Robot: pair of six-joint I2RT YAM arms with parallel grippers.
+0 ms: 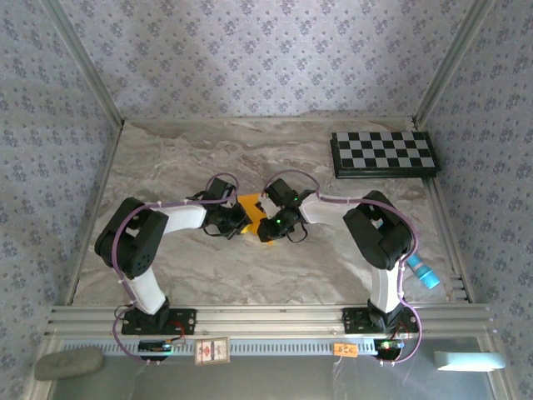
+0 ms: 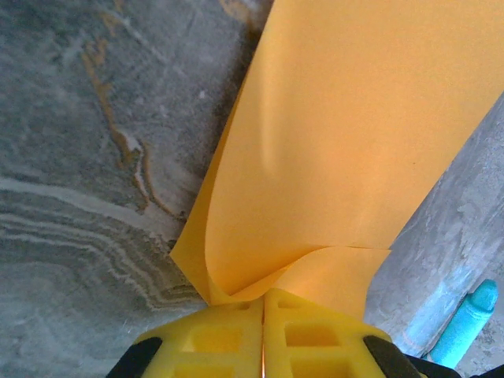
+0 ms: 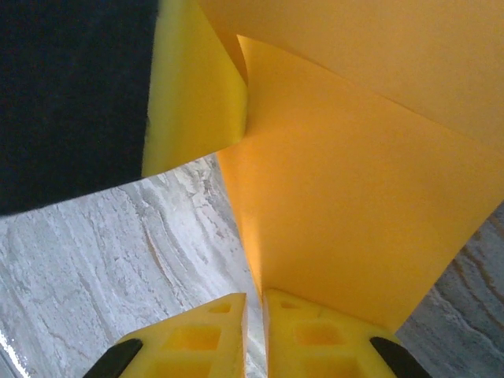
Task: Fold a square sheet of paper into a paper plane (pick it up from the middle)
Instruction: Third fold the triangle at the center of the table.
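Though half-masked overhead, left end effector [image 2: 264, 303] pinches square sheet of paper, right end effector [image 3: 253, 305] part open at its edge.

The left arm [image 1: 158, 229] and right arm [image 1: 366, 221] crowd the desk's [image 1: 175, 158] middle around the square sheet of paper [image 1: 250, 203]. The checkerboard [image 1: 383, 154] fills the far right corner; far left lies open

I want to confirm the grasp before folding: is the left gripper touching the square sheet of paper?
Touching. The left wrist view shows the left gripper closed, with the square sheet of paper rising out from between its fingertips.
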